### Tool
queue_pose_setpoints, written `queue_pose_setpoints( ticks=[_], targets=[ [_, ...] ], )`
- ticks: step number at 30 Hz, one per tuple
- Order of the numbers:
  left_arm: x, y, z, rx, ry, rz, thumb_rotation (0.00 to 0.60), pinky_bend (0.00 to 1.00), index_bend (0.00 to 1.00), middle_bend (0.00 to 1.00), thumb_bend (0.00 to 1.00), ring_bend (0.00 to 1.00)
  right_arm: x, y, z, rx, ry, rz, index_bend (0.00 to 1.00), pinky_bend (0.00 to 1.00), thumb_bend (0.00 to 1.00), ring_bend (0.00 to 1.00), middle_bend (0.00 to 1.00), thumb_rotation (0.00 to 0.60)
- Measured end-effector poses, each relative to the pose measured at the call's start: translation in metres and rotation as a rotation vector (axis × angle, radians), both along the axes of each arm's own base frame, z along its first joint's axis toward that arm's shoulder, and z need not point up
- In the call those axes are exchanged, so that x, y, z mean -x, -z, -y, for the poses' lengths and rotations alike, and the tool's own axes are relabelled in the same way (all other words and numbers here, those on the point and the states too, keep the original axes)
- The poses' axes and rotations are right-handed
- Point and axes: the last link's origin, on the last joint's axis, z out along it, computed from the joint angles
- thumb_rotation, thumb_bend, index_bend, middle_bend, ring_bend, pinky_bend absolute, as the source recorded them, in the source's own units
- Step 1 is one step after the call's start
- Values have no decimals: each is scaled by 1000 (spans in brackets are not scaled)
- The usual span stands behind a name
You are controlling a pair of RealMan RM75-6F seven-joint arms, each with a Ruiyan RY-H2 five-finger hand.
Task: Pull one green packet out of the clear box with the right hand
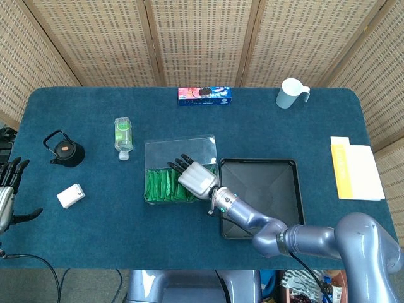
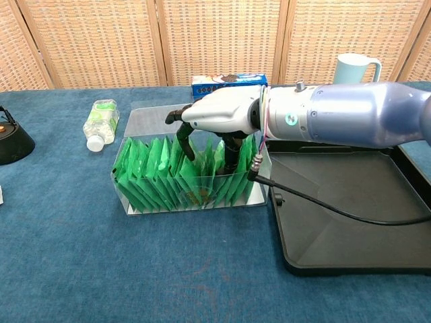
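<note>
My right hand (image 2: pixel 219 116) is lowered into the clear box (image 2: pixel 135 199), fingers (image 2: pixel 183 138) and thumb dipped among the upright green packets (image 2: pixel 165 171); whether one is pinched I cannot tell. I judge the packets light, thin and slippery; take one by its top edge. My left hand (image 1: pixel 7 189) idles, fingers apart, holding nothing.

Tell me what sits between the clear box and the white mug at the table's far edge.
Only bare blue cloth lies between the clear box and the white mug, as the head view shows; the cookie box sits off to the side.
</note>
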Motion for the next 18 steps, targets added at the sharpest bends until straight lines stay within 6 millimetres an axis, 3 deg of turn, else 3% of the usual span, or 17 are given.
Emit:
queue_pose_setpoints(
  ticks=[10, 18],
  targets=[
    [0, 0, 0, 2, 0, 2, 600, 0, 0, 0, 71, 0, 2, 6, 2, 12, 13, -4, 473, 38, 437, 0, 41, 600],
    [0, 0, 0, 6, 0, 0, 600, 0, 0, 0, 71, 0, 3, 8, 3, 24, 10, 9, 600, 68, 530, 0, 68, 600]
  ],
)
